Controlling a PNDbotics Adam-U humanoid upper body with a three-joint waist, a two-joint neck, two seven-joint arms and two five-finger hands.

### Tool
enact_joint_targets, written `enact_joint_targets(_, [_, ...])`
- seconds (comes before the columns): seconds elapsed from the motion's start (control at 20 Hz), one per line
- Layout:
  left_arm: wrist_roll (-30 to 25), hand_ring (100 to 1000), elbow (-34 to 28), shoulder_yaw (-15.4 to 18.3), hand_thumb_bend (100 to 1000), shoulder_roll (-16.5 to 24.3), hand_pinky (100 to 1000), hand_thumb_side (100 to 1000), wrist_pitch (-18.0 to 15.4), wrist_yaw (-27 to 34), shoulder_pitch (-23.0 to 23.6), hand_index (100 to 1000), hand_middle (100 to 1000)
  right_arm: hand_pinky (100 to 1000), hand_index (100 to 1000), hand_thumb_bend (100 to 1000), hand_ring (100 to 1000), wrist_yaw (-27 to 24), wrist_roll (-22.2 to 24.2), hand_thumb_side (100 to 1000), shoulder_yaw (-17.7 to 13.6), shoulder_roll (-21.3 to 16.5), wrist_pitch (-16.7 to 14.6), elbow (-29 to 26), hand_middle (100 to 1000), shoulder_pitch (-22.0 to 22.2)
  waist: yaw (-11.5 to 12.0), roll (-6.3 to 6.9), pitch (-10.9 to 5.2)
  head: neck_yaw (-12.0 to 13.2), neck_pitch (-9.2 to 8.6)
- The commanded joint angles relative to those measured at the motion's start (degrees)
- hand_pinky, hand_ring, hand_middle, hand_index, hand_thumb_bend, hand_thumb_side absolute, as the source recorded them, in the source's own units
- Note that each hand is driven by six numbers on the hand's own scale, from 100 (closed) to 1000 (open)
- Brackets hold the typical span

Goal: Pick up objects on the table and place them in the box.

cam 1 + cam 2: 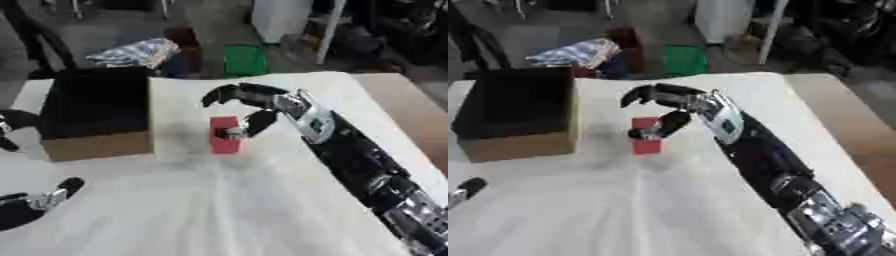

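Left hand (pixel 39 202) idles open (lower corner) — right hand (pixel 254 107) arches half-open over red block (pixel 224 137), thumb hovering.

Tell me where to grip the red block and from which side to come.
Pinch the red block across its two long side faces, from above. It lies flat on the white tablecloth with both sides clear, and the right hand is over it, fingers and thumb spread.
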Motion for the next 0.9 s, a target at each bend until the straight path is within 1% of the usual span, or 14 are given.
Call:
enact_joint_targets(0.05, [0.00, 808, -0.54, 0.23, 681, 0.50, 558, 199, -0.33, 0.31, -0.66, 781, 722, 917, 899, 367, 1000, 0.55, -0.51, 571, -0.90, -0.74, -0.18, -0.05, 909, -1.42, -0.05, 0.15, -0.70, -0.02, -0.22])
enact_joint_targets(0.55, [-0.03, 808, -0.60, 0.18, 680, 0.48, 556, 198, -0.54, 0.41, -0.71, 781, 722, 918, 900, 370, 1000, 1.86, -1.38, 572, -1.53, -0.33, -0.09, 1.43, 904, -1.84, 0.14, 0.19, -0.49, -0.10, -0.28])
enact_joint_targets(0.7, [-0.10, 808, -0.67, 0.09, 680, 0.39, 556, 198, -0.62, 0.47, -0.91, 781, 722, 916, 900, 359, 1000, 2.86, -1.68, 570, -1.91, 0.05, -0.04, 2.71, 899, -2.12, 0.62, 0.18, -0.32, -0.28, -0.41])
enact_joint_targets(0.9, [-0.24, 808, -0.75, -0.06, 679, 0.30, 556, 198, -0.72, 0.57, -1.16, 781, 723, 915, 900, 371, 1000, 4.31, -2.38, 581, -2.60, 0.68, 0.04, 4.72, 896, -2.57, 1.38, 0.18, -0.03, -0.63, -0.56])
